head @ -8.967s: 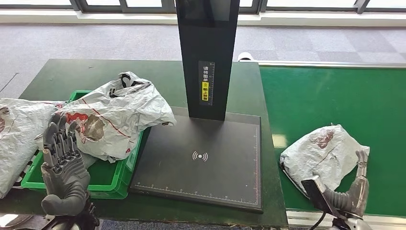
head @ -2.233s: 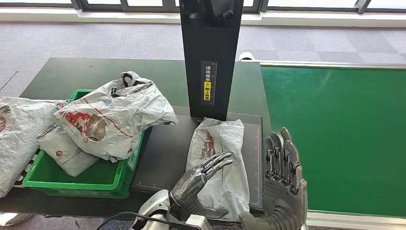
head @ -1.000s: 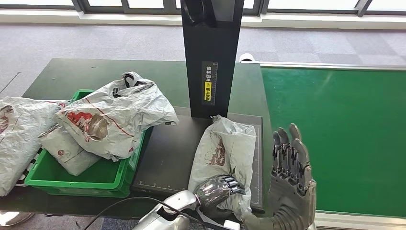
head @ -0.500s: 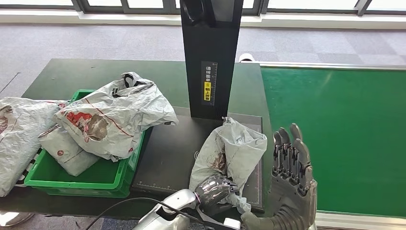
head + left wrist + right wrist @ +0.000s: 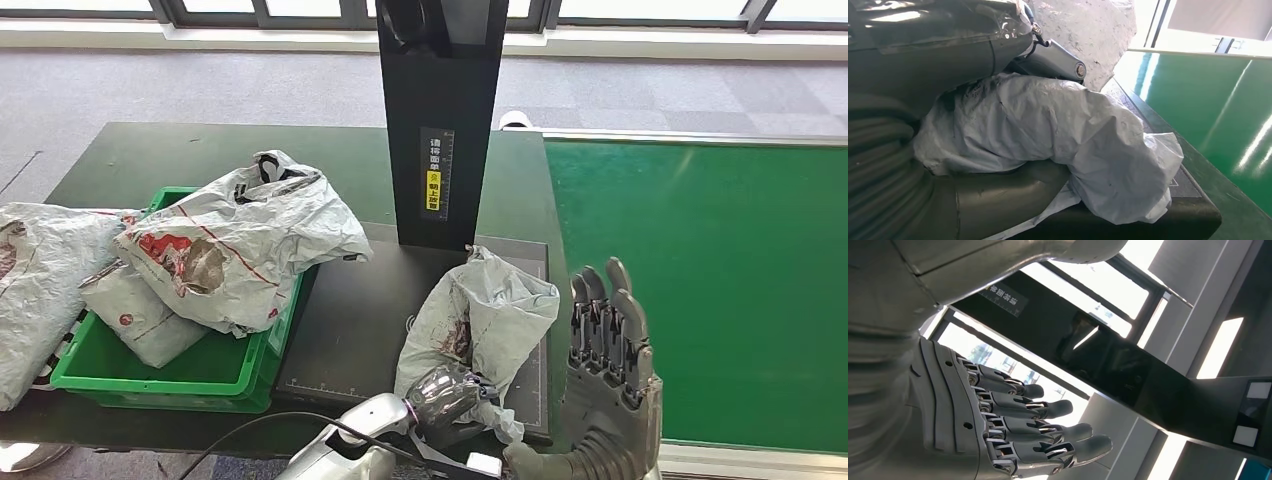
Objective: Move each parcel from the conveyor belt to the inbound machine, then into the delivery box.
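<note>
A crumpled grey parcel (image 5: 480, 312) lies on the black inbound machine's plate (image 5: 350, 320), its far end bunched up and raised. My left hand (image 5: 447, 396) grips the parcel's near end at the plate's front edge; in the left wrist view the grey bag (image 5: 1058, 135) is wrapped in my fingers (image 5: 1048, 55). My right hand (image 5: 605, 350) stands upright and open beside the plate's right edge, holding nothing; the right wrist view shows its fingers (image 5: 1018, 430) straight and spread. The green conveyor belt (image 5: 700, 280) is on the right.
A green delivery box (image 5: 215, 365) at the left holds a large grey parcel (image 5: 240, 240) and a smaller one (image 5: 135, 310). Another grey bag (image 5: 35, 290) hangs over the far left edge. The machine's black post (image 5: 435, 120) rises behind the plate.
Since 1 s ago, my left hand has closed on the parcel's near end and the bag has bunched up off the plate. Over the last half second almost nothing moved. The right hand stayed put.
</note>
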Action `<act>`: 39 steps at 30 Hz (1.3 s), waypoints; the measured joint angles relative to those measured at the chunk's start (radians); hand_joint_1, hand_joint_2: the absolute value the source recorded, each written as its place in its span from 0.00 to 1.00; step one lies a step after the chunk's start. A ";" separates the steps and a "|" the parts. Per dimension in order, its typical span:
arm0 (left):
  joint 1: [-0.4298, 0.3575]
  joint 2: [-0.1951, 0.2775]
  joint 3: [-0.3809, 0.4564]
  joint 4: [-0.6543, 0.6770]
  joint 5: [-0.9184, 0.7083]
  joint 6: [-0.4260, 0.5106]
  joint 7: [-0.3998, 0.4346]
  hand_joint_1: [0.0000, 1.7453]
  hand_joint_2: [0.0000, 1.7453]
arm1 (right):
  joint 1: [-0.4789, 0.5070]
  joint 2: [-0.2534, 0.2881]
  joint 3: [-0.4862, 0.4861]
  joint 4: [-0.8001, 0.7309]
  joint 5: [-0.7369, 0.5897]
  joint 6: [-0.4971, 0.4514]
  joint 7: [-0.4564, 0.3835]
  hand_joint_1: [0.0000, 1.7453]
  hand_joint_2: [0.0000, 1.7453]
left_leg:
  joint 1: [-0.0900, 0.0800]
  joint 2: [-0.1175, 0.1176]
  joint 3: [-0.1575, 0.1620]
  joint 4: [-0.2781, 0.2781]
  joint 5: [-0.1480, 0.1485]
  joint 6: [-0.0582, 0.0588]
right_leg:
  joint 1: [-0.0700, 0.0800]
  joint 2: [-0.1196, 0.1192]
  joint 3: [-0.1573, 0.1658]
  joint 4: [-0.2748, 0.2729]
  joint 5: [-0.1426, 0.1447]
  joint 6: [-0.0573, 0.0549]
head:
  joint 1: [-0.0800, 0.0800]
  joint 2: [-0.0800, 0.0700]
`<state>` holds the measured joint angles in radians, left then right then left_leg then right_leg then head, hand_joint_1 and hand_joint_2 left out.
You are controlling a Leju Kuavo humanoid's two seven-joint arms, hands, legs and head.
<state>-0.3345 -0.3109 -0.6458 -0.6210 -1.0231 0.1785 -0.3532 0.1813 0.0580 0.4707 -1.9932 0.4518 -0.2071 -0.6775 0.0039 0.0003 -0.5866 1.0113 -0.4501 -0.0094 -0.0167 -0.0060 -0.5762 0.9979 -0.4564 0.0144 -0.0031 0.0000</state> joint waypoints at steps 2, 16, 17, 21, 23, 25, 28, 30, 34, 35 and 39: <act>0.000 0.000 0.000 0.000 0.000 0.000 0.000 1.00 1.00 | 0.000 0.000 0.000 0.000 0.000 0.000 0.000 0.00 1.00 | 0.000 0.000 0.000 0.000 0.000 0.000 | 0.000 0.000 0.000 0.000 0.000 0.000 | 0.000 0.000; 0.000 0.000 0.000 0.000 0.000 0.000 0.000 1.00 1.00 | 0.000 0.000 0.000 0.000 0.000 0.000 0.000 0.00 1.00 | 0.000 0.000 0.000 0.000 0.000 0.000 | 0.000 0.000 0.000 0.000 0.000 0.000 | 0.000 0.000; 0.000 0.000 0.000 0.000 0.000 0.000 0.000 1.00 1.00 | 0.000 0.000 0.000 0.000 0.000 0.000 0.000 0.00 1.00 | 0.000 0.000 0.000 0.000 0.000 0.000 | 0.000 0.000 0.000 0.000 0.000 0.000 | 0.000 0.000; 0.000 0.000 0.000 0.000 0.000 0.000 0.000 1.00 1.00 | 0.000 0.000 0.000 0.000 0.000 0.000 0.000 0.00 1.00 | 0.000 0.000 0.000 0.000 0.000 0.000 | 0.000 0.000 0.000 0.000 0.000 0.000 | 0.000 0.000; 0.000 0.000 0.000 0.000 0.000 0.000 0.000 1.00 1.00 | 0.000 0.000 0.000 0.000 0.000 0.000 0.000 0.00 1.00 | 0.000 0.000 0.000 0.000 0.000 0.000 | 0.000 0.000 0.000 0.000 0.000 0.000 | 0.000 0.000; 0.000 0.000 0.000 -0.001 0.000 0.000 0.000 1.00 1.00 | 0.000 0.000 0.000 0.000 0.000 0.000 0.000 0.00 1.00 | 0.000 0.000 0.000 0.000 0.000 0.000 | 0.000 0.000 0.000 0.000 0.000 0.000 | 0.000 0.000; 0.056 0.008 0.026 -0.063 0.057 0.061 -0.063 1.00 1.00 | 0.003 0.000 0.000 -0.001 -0.015 -0.004 -0.001 0.00 1.00 | 0.000 0.001 -0.004 0.000 -0.002 -0.001 | 0.000 0.002 0.001 0.001 -0.001 -0.001 | 0.000 0.000; 0.166 0.033 0.102 -0.260 0.159 0.204 -0.167 1.00 1.00 | 0.014 -0.002 0.002 -0.006 -0.039 -0.023 -0.003 0.00 1.00 | 0.000 0.006 -0.002 0.000 -0.004 -0.003 | 0.001 0.008 -0.002 0.001 -0.002 -0.002 | 0.000 0.000; 0.307 0.071 0.255 -0.754 0.256 0.378 -0.221 1.00 1.00 | 0.033 -0.013 0.014 -0.015 -0.057 -0.078 -0.003 0.00 1.00 | 0.000 0.007 0.000 0.000 -0.004 -0.004 | 0.001 0.008 -0.004 0.001 -0.003 -0.003 | 0.000 0.000; 0.329 0.075 0.275 -0.820 0.263 0.376 -0.234 1.00 1.00 | 0.036 -0.016 0.017 -0.016 -0.057 -0.091 -0.002 0.00 1.00 | 0.000 0.006 0.000 0.000 -0.004 -0.004 | 0.001 0.007 -0.003 0.001 -0.004 -0.003 | 0.000 0.000; 0.386 0.084 0.310 -0.962 0.294 0.395 -0.295 1.00 1.00 | 0.050 -0.024 0.028 -0.018 -0.054 -0.143 0.003 0.00 1.00 | 0.001 0.005 -0.001 0.000 -0.006 -0.003 | 0.001 0.005 -0.004 0.001 -0.006 -0.003 | 0.000 0.000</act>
<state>0.0512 -0.2274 -0.3358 -1.5827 -0.7295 0.5735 -0.6480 0.2313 0.0336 0.4986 -2.0107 0.3980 -0.3506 -0.6748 0.0053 0.0048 -0.5872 1.0108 -0.4556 -0.0127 -0.0152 -0.0006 -0.5797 0.9991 -0.4621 0.0114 -0.0032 0.0000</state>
